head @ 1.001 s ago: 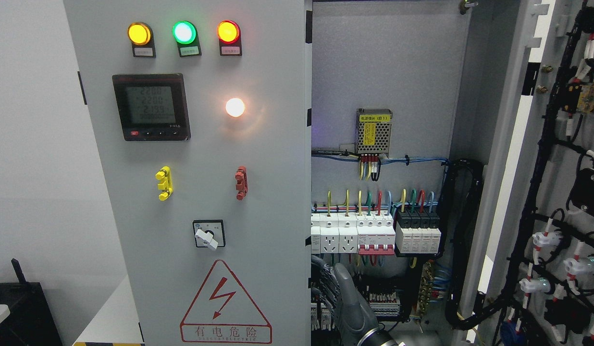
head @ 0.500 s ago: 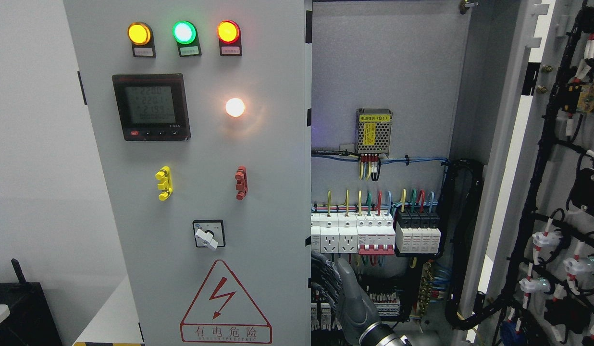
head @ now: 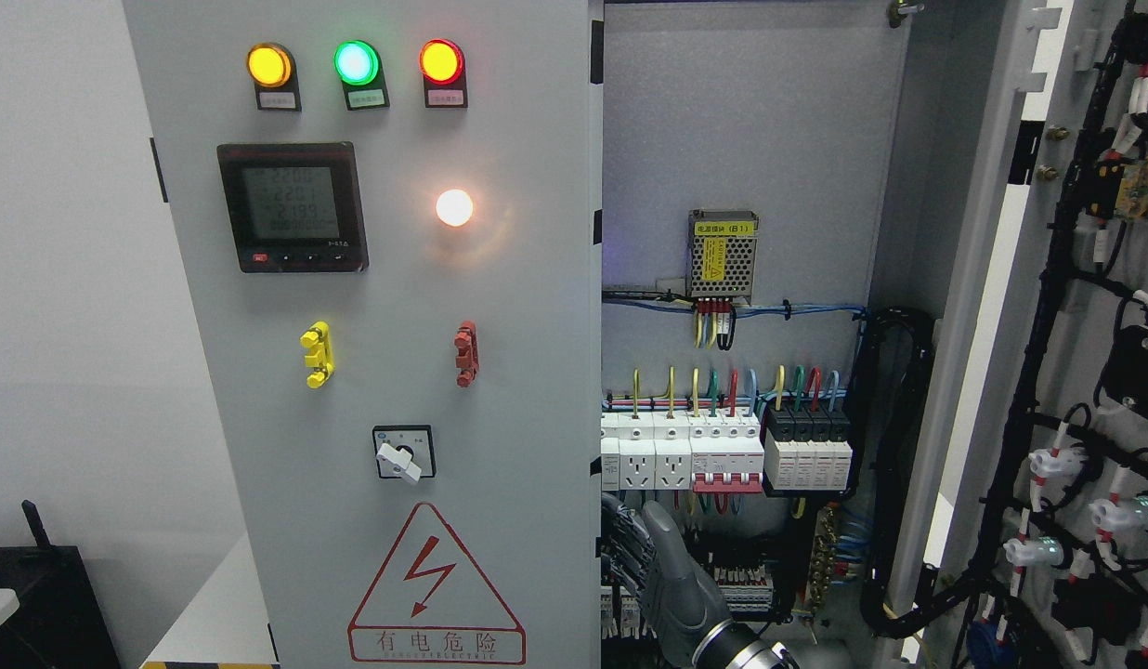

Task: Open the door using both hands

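Head view: right hand point(head: 662, 576), fingers point(head: 630, 548) seemingly hooked behind the grey metal cabinet door point(head: 397, 372) edge; next, swing it outward.

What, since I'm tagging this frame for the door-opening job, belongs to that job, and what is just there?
Belongs to the job:
- left door, shut
- right door, swung open
- right hand, low at the left door's free edge

Just there:
- indicator lights
- meter
- rotary switch
- breakers
- power supply
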`<move>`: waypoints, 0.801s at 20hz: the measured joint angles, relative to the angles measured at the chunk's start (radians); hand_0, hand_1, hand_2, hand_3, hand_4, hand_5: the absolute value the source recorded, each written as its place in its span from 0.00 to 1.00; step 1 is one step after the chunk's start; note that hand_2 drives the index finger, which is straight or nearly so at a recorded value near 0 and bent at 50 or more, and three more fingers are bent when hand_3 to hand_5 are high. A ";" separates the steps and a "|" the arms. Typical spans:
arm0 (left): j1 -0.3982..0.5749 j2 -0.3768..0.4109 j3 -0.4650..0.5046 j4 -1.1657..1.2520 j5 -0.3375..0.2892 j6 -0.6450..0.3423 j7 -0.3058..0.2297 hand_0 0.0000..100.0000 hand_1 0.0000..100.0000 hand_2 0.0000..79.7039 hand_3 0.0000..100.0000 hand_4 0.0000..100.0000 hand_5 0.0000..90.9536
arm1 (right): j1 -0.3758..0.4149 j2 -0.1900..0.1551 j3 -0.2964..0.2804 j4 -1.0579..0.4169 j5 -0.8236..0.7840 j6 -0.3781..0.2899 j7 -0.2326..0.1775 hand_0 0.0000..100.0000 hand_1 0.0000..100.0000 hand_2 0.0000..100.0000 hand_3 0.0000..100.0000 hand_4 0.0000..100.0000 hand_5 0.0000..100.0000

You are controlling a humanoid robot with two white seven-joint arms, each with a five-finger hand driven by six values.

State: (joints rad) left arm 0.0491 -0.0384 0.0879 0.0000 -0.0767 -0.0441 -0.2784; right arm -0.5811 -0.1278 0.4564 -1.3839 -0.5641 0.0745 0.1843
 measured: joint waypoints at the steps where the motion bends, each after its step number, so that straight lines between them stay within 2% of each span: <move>1: 0.000 0.000 0.000 0.000 0.000 0.000 0.000 0.00 0.00 0.00 0.00 0.03 0.00 | -0.001 -0.002 0.000 0.001 -0.004 0.001 0.005 0.00 0.00 0.00 0.00 0.00 0.00; 8: 0.000 0.000 0.000 0.000 0.000 0.003 -0.002 0.00 0.00 0.00 0.00 0.03 0.00 | -0.009 -0.015 0.000 0.004 -0.025 0.005 0.051 0.00 0.00 0.00 0.00 0.00 0.00; 16: 0.000 0.000 0.000 0.000 0.000 0.004 0.000 0.00 0.00 0.00 0.00 0.03 0.00 | -0.021 -0.022 0.001 0.007 -0.050 0.039 0.074 0.00 0.00 0.00 0.00 0.00 0.00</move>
State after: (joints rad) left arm 0.0491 -0.0384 0.0880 0.0000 -0.0767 -0.0403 -0.2780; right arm -0.6018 -0.1503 0.4576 -1.3769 -0.6146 0.1139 0.2584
